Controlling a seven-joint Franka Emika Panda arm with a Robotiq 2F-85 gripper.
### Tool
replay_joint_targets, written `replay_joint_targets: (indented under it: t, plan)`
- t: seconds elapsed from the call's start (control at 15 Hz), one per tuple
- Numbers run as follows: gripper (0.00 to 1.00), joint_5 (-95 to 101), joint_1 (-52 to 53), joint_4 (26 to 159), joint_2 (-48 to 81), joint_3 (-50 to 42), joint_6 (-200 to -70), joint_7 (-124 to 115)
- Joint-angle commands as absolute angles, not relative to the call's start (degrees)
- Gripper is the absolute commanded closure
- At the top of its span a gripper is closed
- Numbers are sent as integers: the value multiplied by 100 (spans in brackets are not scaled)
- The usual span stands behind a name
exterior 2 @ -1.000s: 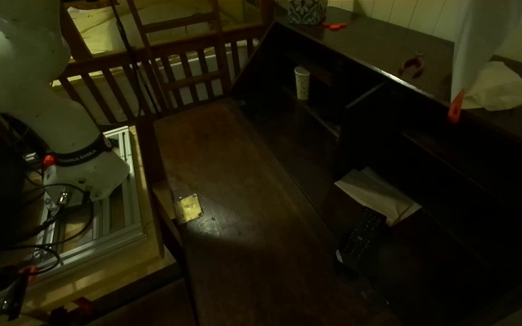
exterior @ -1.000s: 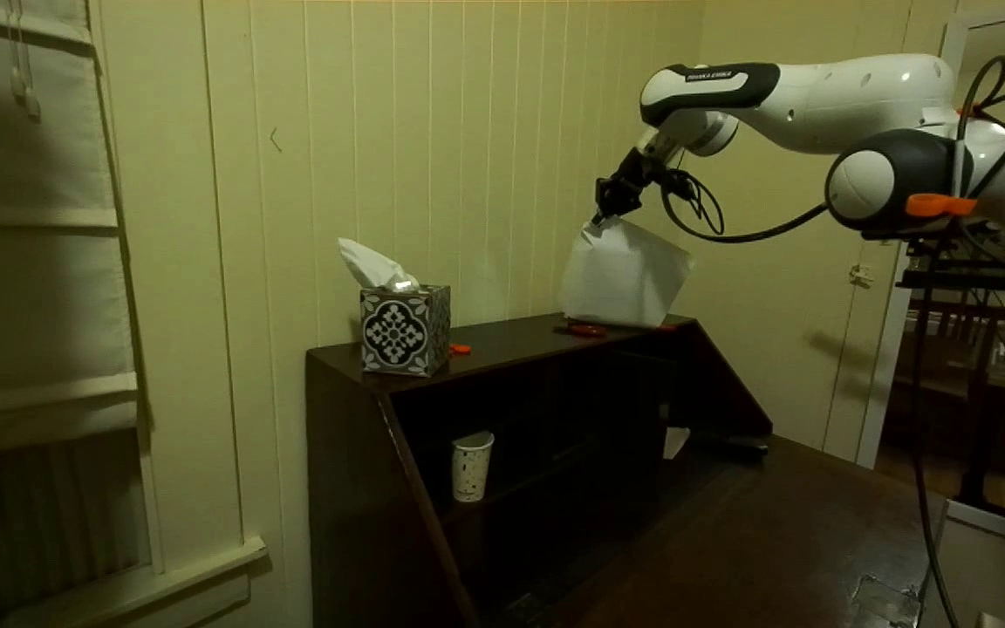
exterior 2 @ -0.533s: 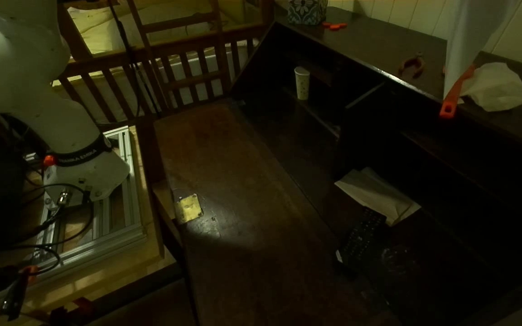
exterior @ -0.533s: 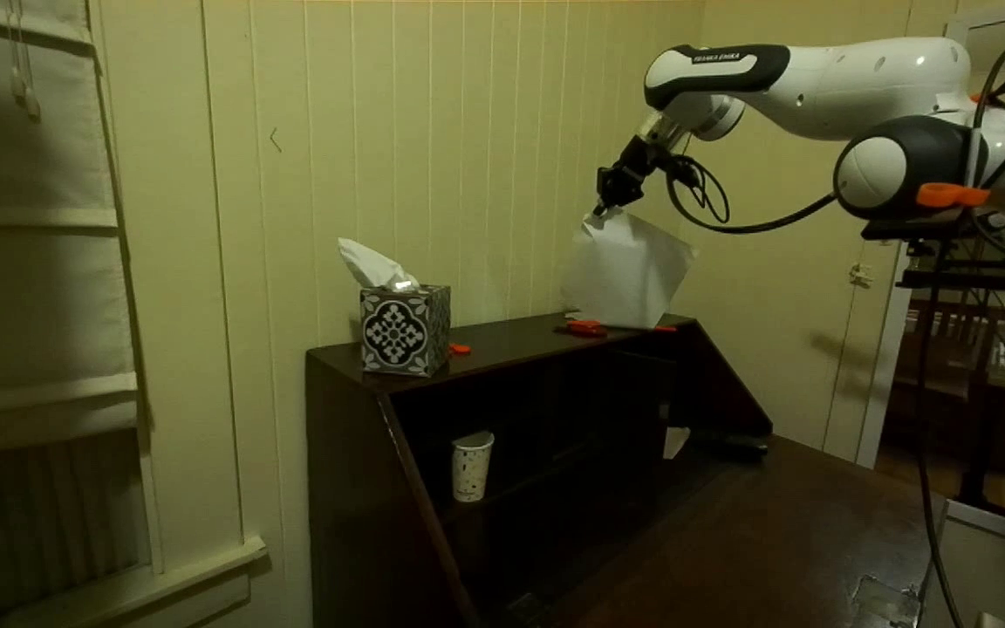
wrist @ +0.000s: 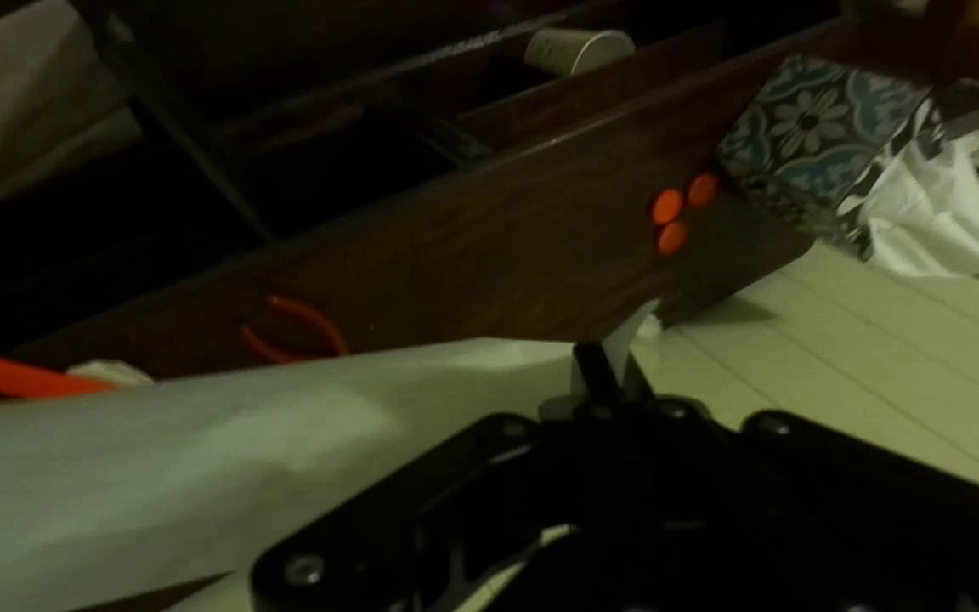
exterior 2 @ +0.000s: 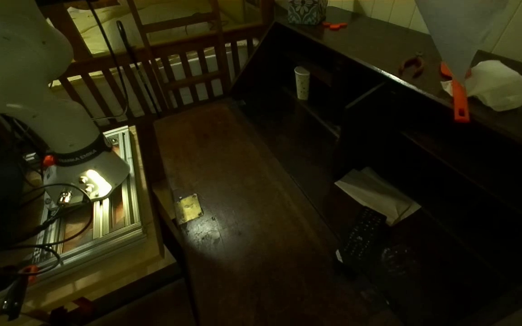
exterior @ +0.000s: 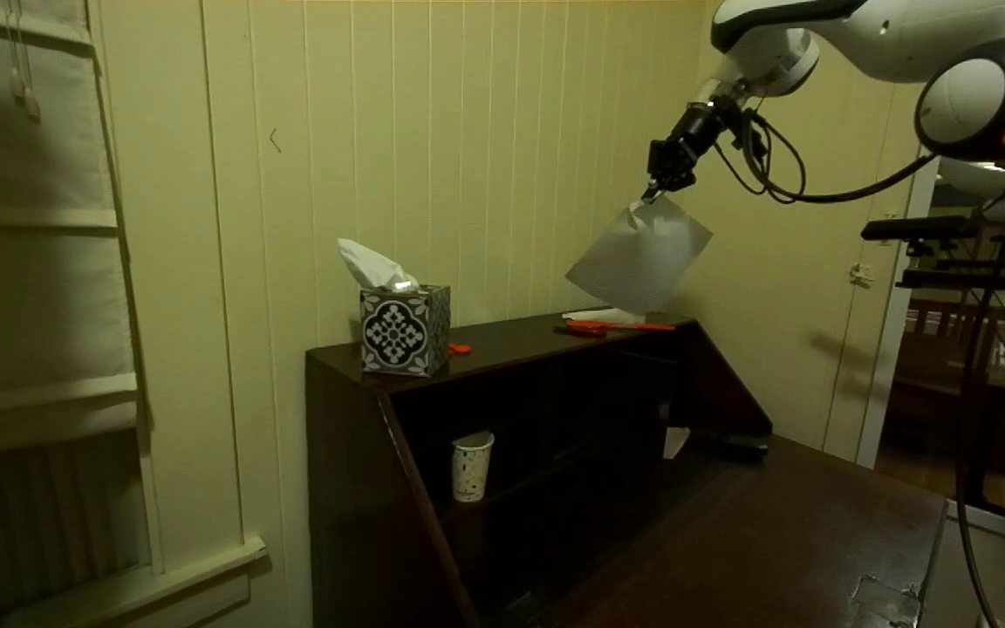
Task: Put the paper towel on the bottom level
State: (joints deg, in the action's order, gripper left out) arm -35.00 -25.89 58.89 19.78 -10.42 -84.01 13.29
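My gripper (exterior: pixel 651 194) is shut on a top corner of the paper towel (exterior: pixel 642 257), a limp white sheet hanging in the air above the right part of the cabinet's top board. In the wrist view the fingertips (wrist: pixel 617 365) pinch the sheet (wrist: pixel 226 459), which spreads to the left. The sheet's lower part also shows in an exterior view (exterior 2: pixel 460 36); its lowest tip overlaps an orange handle, and I cannot tell whether they touch. The bottom level (exterior: pixel 782 523) is the broad dark-brown surface, lower and in front of the cubbyholes; it also shows in an exterior view (exterior 2: pixel 243 203).
The top board holds the patterned tissue box (exterior: pixel 394 336), another white paper (exterior 2: pixel 499 86), an orange-handled item (exterior 2: pixel 460 102), a red curved item (exterior 2: pixel 411 67) and small orange pieces (wrist: pixel 672 212). A cup (exterior: pixel 472 467) stands in a cubbyhole. Envelopes (exterior 2: pixel 376 194) and a remote (exterior 2: pixel 363 233) lie below.
The arm has risen and drawn back from the wall, carrying the paper towel. The sheet has lifted and swung, uncovering the orange-handled item and the other white paper on the top board.
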Motion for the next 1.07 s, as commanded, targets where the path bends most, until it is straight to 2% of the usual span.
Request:
replay_joint_targets:
  t: [0.0,0.53,0.67,0.73,1.0]
  plan:
    - [100,-3846,-2899,7088,1053,-1093,-7589,1599]
    - [100,-3418,-3327,8668,480,-1239,-5781,3294]
    - [100,-3334,-3143,8848,629,-1550,-5318,3790]
    - [99,-3479,-3057,8427,749,-1605,-5563,3366]
    - [99,-3449,-3044,8753,769,-1694,-5384,3710]
